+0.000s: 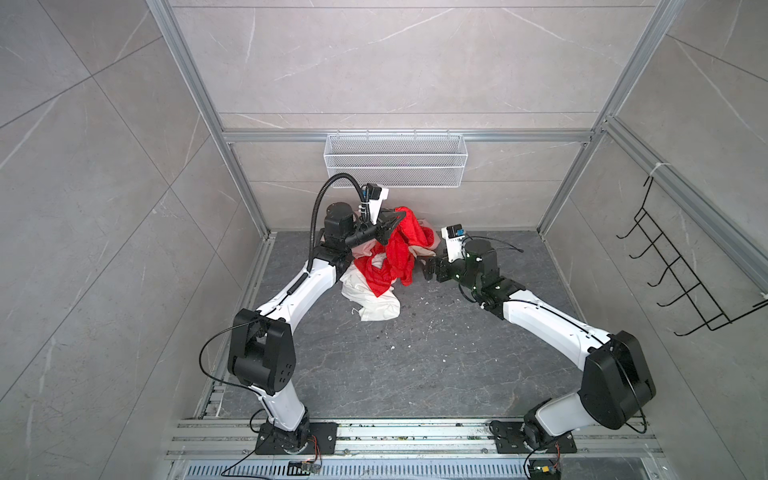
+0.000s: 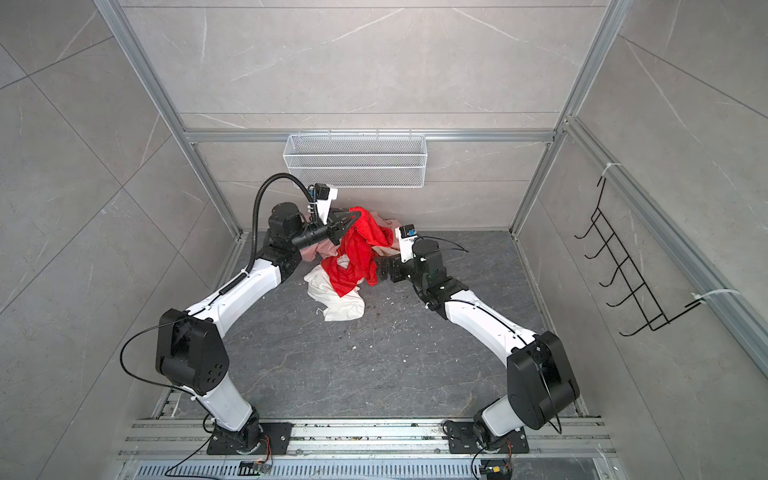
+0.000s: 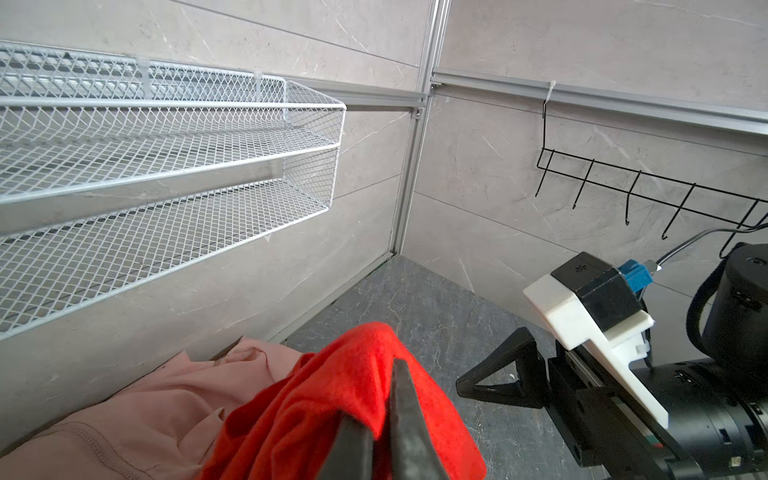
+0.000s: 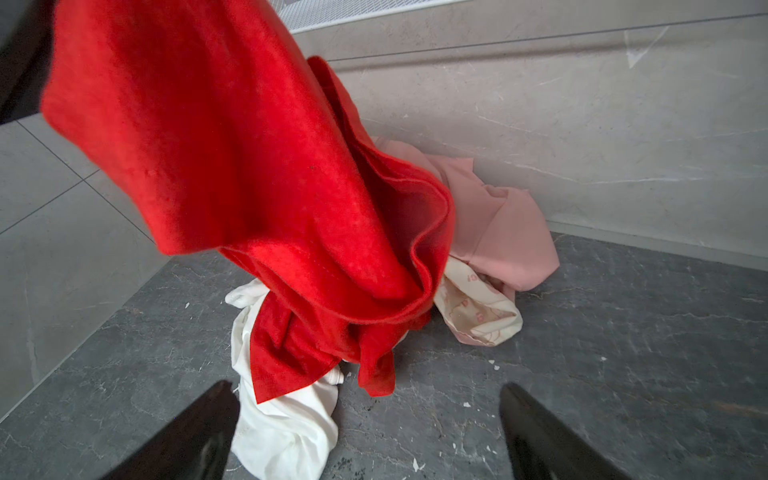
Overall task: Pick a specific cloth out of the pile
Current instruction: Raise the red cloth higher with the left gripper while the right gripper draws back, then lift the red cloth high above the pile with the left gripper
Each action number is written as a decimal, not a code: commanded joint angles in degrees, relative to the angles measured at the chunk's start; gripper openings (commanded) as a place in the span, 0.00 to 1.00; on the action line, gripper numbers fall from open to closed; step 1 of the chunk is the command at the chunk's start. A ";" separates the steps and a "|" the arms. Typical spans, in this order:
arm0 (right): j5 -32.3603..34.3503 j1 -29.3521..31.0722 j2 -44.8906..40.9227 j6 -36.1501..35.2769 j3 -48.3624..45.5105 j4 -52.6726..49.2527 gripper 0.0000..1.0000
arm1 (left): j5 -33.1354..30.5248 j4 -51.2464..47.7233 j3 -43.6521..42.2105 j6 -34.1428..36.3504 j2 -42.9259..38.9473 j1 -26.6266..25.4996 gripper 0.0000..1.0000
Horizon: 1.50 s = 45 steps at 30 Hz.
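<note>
The cloth (image 1: 395, 253) (image 2: 357, 253) is bright red and hangs lifted from its upper edge, its lower part still draped on the pile. My left gripper (image 1: 397, 222) (image 2: 353, 218) (image 3: 378, 395) is shut on a fold of the red cloth (image 3: 332, 395), near the back wall. The pile holds a white garment (image 1: 374, 303) (image 4: 282, 428), a pale pink one (image 3: 166, 407) (image 4: 498, 216) and a cream piece (image 4: 478, 303). My right gripper (image 1: 428, 270) (image 2: 382, 270) (image 4: 365, 386) stands open, low beside the pile's right side, with nothing between its fingers; the red cloth (image 4: 249, 145) hangs in front of it.
A white wire basket (image 1: 395, 160) (image 3: 166, 158) hangs on the back wall above the pile. A black hook rack (image 1: 681, 266) (image 3: 648, 191) is on the right wall. Small white scraps (image 4: 415, 463) dot the dark grey floor (image 1: 415, 353).
</note>
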 commanded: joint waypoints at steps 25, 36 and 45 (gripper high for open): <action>-0.75 0.02 -7.42 0.25 0.08 -2.58 1.00 | 2.38 6.23 4.20 -0.72 -6.87 -0.22 0.00; -0.96 0.07 -12.46 1.05 0.89 -5.45 1.00 | 1.89 6.30 3.03 -1.22 -8.81 -0.36 0.00; -1.25 0.08 -14.45 0.75 1.77 -6.15 1.00 | 2.93 7.14 3.90 -2.73 -9.02 -0.42 0.00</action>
